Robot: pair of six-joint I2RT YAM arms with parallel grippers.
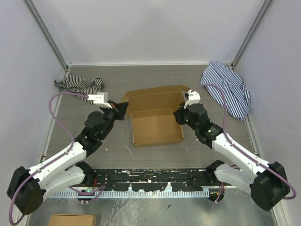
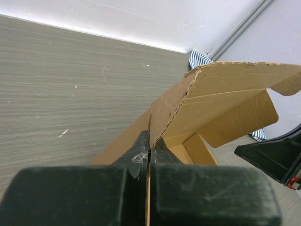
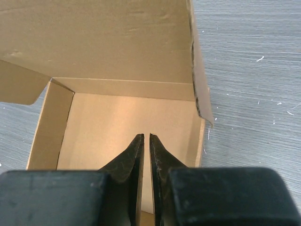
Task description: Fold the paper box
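From above, the paper box [image 1: 157,123] sits in the middle of the grey bench [image 1: 155,80], its shallow tray open upward and its lid panel lying back toward the far wall. The left fingers [image 1: 121,109] meet the box at its far left corner. The right fingers [image 1: 180,116] hover near its right-hand wall. One striped cloth [image 1: 80,85] lies crumpled near the far left corner of the bench, and a second striped cloth [image 1: 227,88] lies at the far right, both clear of the box.

In the left wrist view, the left fingers [image 2: 142,149] are pressed fully together on a thin cardboard edge of the paper box [image 2: 221,101], which rises from the tips into a tilted panel. A bit of striped cloth [image 2: 199,58] peeks out behind that panel. The dark right fingers [image 2: 275,157] show at the right margin.

In the right wrist view, the right fingers [image 3: 138,151] are all but closed, with the box's near wall only showing through the narrow slit between them. Beyond them are the tray floor of the paper box [image 3: 127,117] and its raised lid, with bare bench [image 3: 254,70] to the right.
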